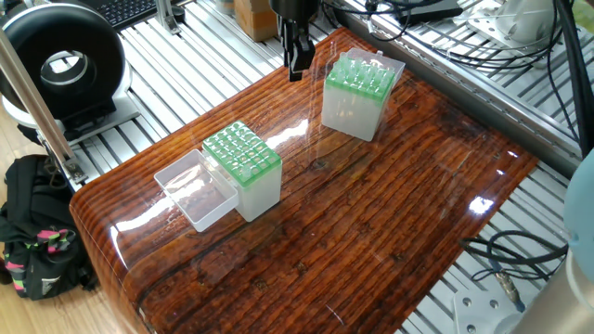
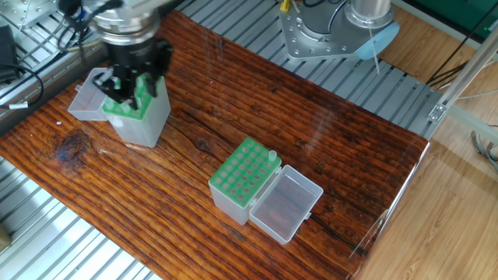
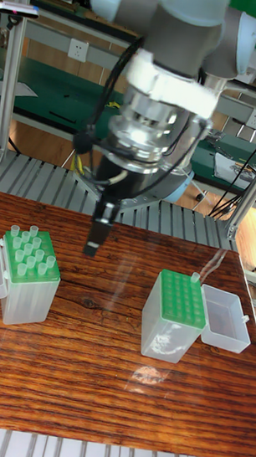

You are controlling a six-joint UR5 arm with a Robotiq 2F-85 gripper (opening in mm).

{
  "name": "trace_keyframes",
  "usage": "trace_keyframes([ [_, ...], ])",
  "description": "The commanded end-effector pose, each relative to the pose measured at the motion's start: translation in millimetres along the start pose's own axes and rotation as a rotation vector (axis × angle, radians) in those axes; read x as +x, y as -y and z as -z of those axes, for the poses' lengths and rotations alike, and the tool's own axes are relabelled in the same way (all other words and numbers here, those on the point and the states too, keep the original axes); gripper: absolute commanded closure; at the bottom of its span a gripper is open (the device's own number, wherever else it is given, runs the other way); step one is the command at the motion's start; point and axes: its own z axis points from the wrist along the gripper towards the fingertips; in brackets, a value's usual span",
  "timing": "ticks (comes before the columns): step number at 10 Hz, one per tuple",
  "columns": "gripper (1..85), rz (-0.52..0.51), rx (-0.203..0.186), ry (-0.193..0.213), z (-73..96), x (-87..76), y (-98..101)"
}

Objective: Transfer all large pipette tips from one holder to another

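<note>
**Tool beside the filled tip holder**

We see the tool (image 2: 134,84) hanging in the air beside the filled holder (image 2: 132,117), where most large pipette tips (image 3: 31,254) stand in the green grid. Its fingers are apart. Well away from the tool on the table (image 2: 327,155), the second holder (image 2: 241,180) carries one tip (image 2: 272,155).

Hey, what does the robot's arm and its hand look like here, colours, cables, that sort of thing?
The arm has grey tubular links with pale blue joint caps. A white and silver wrist section leads to the black hand with two slim dark fingers. Black cables loop beside the wrist.
</note>
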Motion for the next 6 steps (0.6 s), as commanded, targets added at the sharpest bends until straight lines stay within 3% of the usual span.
trace_keyframes([
  [1,44.3,0.078,-0.007,0.030,-11.3,22.6,2.1],
  [3,41.3,0.049,-0.074,0.076,-8.8,10.4,-15.3],
  [5,40.7,0.003,-0.109,0.062,-8.2,13.4,-23.9],
  [6,40.3,-0.011,-0.095,0.051,-8.8,16.0,-20.2],
])
